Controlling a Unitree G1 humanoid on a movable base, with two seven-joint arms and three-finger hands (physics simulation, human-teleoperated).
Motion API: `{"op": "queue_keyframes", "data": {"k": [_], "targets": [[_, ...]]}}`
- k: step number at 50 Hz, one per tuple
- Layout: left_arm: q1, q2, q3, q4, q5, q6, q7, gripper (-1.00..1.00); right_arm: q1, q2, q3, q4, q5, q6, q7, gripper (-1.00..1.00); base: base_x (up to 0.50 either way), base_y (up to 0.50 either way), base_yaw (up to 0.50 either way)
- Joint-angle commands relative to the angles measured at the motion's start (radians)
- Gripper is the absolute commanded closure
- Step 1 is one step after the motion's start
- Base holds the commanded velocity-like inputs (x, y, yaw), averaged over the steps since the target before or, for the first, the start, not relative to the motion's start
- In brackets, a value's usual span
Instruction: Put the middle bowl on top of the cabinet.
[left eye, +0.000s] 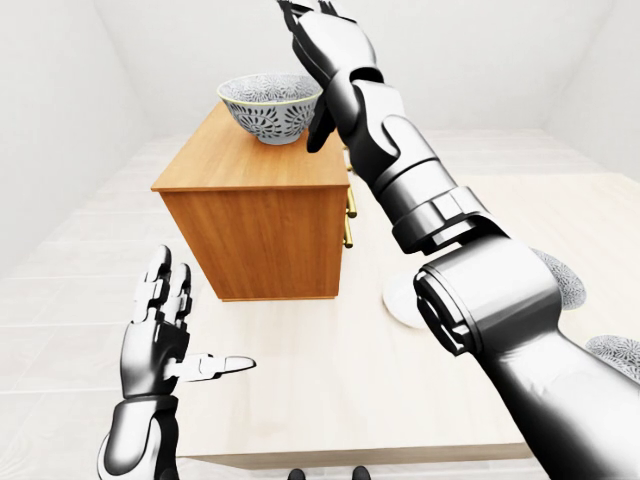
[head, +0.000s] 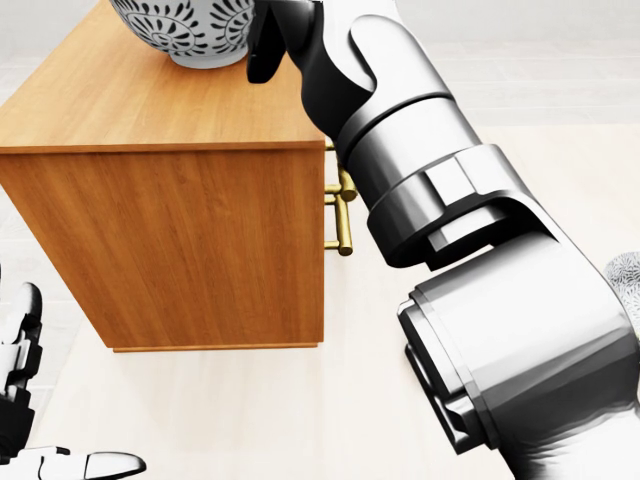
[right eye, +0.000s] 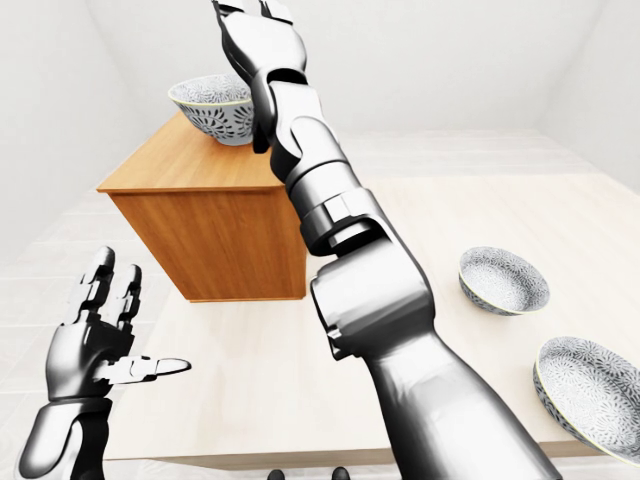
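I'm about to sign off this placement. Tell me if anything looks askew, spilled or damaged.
Nothing stands out. The bowl sits upright on the cabinet top, whole, with nothing spilled. The right hand is open, raised beside it. Two other bowls stand upright on the table.

The right arm (left eye: 487, 300) is built of glossy silver-grey shells, ringed and stepped, with black joints, and the left hand (left eye: 158, 345) has matching silver finger links.
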Motion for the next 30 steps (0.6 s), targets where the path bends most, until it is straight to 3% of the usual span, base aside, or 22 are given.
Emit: {"op": "queue_keyframes", "data": {"k": [1,16,30], "targets": [[-0.003,0.000,0.003,-0.017,0.000,0.015,0.004,-1.00,-0.022,-0.043,-0.010,-0.005,0.022,0.000,0.020,-1.00,0.00,0.00,0.00],[-0.001,-0.002,0.006,-0.042,-0.001,0.032,0.007,-1.00,-0.027,-0.080,-0.019,0.007,0.037,0.000,0.029,-1.00,0.00,0.00,0.00],[-0.002,-0.002,0.009,-0.023,0.000,0.021,0.002,-1.00,-0.018,-0.131,-0.027,0.039,0.048,0.000,0.004,-1.00,0.00,0.00,0.00]]}}
